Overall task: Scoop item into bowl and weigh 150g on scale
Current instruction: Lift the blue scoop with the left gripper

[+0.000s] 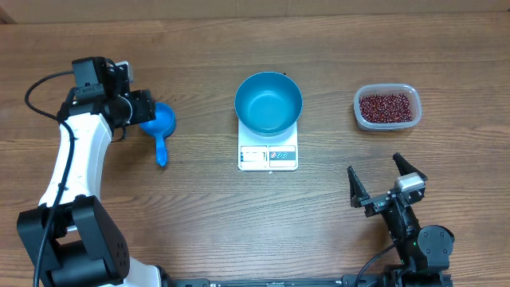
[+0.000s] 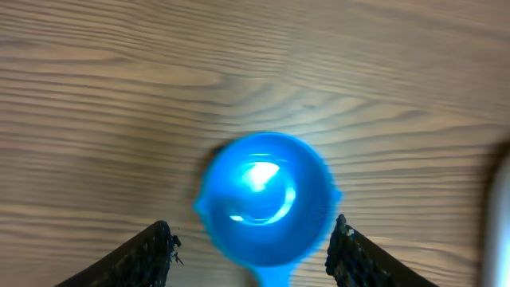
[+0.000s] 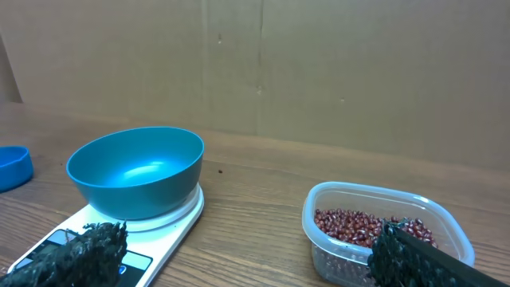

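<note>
Left claw [image 2: 251, 243] apart, straddling blue scoop [image 2: 263, 199] on worktop [image 1: 199, 223]. Best next: lower, centre on handle, close firmly, keep level. Right claw [image 1: 374, 164] wide apart, idle. Beans [image 1: 387, 107] in clear tub [image 1: 356, 102], right of empty bowl [image 1: 268, 102] on scale [image 1: 268, 157].

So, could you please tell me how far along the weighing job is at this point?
Done: the bowl sits empty on the scale. In hand: the left tool hangs open over the blue scoop, a finger on either side, not gripping. Left: all scooping and weighing; the beans lie in the clear tub, and the right tool is open.
</note>
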Available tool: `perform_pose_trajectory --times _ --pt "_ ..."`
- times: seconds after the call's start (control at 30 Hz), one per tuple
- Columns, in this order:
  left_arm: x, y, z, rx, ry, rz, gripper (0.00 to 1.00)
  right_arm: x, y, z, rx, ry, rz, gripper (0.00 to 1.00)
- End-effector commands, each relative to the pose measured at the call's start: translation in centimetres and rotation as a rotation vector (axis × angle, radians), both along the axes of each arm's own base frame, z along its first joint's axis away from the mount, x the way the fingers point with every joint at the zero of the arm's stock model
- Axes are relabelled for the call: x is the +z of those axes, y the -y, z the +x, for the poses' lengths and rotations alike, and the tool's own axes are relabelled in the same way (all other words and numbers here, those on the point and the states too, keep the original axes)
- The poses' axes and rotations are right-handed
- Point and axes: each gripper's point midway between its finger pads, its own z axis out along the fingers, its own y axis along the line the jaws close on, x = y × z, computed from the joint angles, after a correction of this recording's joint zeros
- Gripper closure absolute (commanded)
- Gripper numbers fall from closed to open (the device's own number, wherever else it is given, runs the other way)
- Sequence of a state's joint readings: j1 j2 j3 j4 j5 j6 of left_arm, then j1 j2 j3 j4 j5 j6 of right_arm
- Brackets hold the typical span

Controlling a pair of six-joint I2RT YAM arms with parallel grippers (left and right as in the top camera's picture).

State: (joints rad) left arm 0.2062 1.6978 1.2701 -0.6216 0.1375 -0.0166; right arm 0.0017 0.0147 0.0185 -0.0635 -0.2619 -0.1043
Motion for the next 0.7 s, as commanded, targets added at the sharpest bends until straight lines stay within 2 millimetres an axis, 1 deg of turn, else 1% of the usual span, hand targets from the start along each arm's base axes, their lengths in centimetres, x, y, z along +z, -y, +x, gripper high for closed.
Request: perform_pose_trajectory --times 0.0,0.1,0.2,0.23,0.33,0.4,0.5,0.57,0.67 --pt "0.0 -2.0 0.6 -0.059 -0.007 0.172 0.36 -0.1 0.0 0.0 -0.001 0.005 0.006 0.0" --pt "-1.3 -1.9 0.9 -0.099 -0.029 0.182 0.37 -0.1 0.0 0.0 -0.001 0.005 0.006 0.0" --pt "-3.2 -1.9 1.1 -0.105 -0.064 0.172 0.38 -0.1 0.0 0.0 -0.001 0.005 0.006 0.0" --pt "-4.2 -2.0 1.2 -0.106 -0.08 0.168 0.39 -0.1 0.0 0.0 -0.001 0.005 0.006 0.0" --pt "-5.8 -2.0 1.5 -0.108 -0.101 0.16 0.39 -0.1 0.0 0.0 -0.001 0.005 0.006 0.0" --pt "-6.7 -1.6 1.7 -0.12 -0.106 0.142 0.4 -0.1 0.0 0.0 -0.001 0.005 0.006 0.0" --pt "-8.0 -1.0 2.1 -0.136 -0.113 0.116 0.45 -0.1 0.0 0.0 -0.001 0.005 0.006 0.0" --pt "-8.8 -1.1 2.1 -0.134 -0.125 0.112 0.47 -0.1 0.0 0.0 -0.001 0.005 0.006 0.0" --pt "-9.5 -0.9 1.9 -0.137 -0.14 0.102 0.52 -0.1 0.0 0.0 -0.001 0.005 0.006 0.0"
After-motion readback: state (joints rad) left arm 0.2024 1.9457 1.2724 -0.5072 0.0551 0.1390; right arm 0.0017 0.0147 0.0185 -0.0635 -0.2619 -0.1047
